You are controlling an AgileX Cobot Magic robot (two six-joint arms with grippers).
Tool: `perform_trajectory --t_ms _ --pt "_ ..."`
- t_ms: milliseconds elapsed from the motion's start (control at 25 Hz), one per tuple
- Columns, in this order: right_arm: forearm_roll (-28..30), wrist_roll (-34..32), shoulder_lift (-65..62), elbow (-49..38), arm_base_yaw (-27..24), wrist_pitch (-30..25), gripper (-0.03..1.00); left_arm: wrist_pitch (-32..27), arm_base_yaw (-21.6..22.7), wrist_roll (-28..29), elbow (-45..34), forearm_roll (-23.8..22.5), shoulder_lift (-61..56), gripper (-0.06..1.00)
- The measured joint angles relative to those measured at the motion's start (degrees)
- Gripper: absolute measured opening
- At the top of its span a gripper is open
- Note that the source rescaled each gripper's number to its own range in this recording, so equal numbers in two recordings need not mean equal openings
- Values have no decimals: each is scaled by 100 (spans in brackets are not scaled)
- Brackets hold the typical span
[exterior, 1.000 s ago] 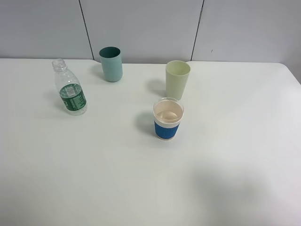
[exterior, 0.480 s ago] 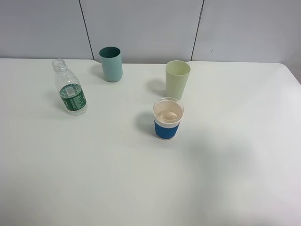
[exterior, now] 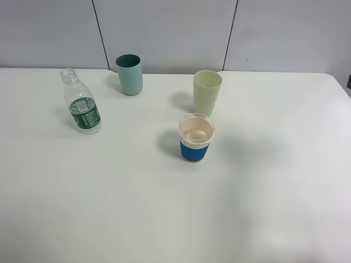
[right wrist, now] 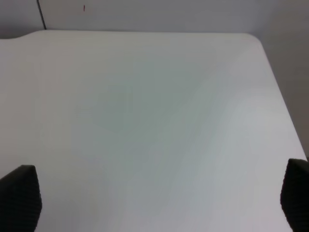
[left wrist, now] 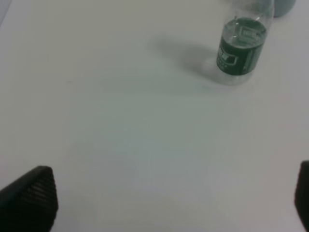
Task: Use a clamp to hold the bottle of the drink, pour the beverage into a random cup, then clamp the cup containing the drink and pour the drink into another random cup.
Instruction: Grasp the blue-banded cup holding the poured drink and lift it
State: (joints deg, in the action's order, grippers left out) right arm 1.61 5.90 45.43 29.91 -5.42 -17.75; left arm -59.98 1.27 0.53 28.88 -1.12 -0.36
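The bottle of the drink [exterior: 82,104] stands upright and uncapped at the table's left, also seen in the left wrist view as the bottle [left wrist: 241,46]. How much clear beverage it holds is hard to tell. The blue-sleeved cup [exterior: 196,138] stands near the middle, its cream inside showing. Just behind it stands the pale green tumbler [exterior: 207,92]. Only a sliver of my right gripper appears in the exterior view. My left gripper [left wrist: 166,203] is open over bare table, well short of the bottle. My right gripper [right wrist: 157,198] is open above the table's far right part, with nothing between its fingers.
A teal tumbler [exterior: 130,74] stands at the back, behind and to the right of the bottle. The table's rounded far right corner [right wrist: 253,37] and right edge show in the right wrist view. A grey panelled wall [exterior: 164,27] runs behind the table.
The bottle and cups have not moved. A faint shadow on the table's right half has drifted from the front toward the blue-sleeved cup. A dark sliver has appeared at the right edge.
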Motion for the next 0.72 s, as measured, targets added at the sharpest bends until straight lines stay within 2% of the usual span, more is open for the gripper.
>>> perform_trajectory --t_ms 120,360,560,720 --pt "6 5 498 0 265 358 100 0 0 0 0 0 0 100" --pt "72 4 1301 0 1224 987 100 0 0 0 0 0 0 100" --pt "330 4 1756 0 1965 1370 100 0 0 0 0 -5 0 100" --pt "438 44 1867 0 2540 1469 100 0 0 0 0 -5 0 100"
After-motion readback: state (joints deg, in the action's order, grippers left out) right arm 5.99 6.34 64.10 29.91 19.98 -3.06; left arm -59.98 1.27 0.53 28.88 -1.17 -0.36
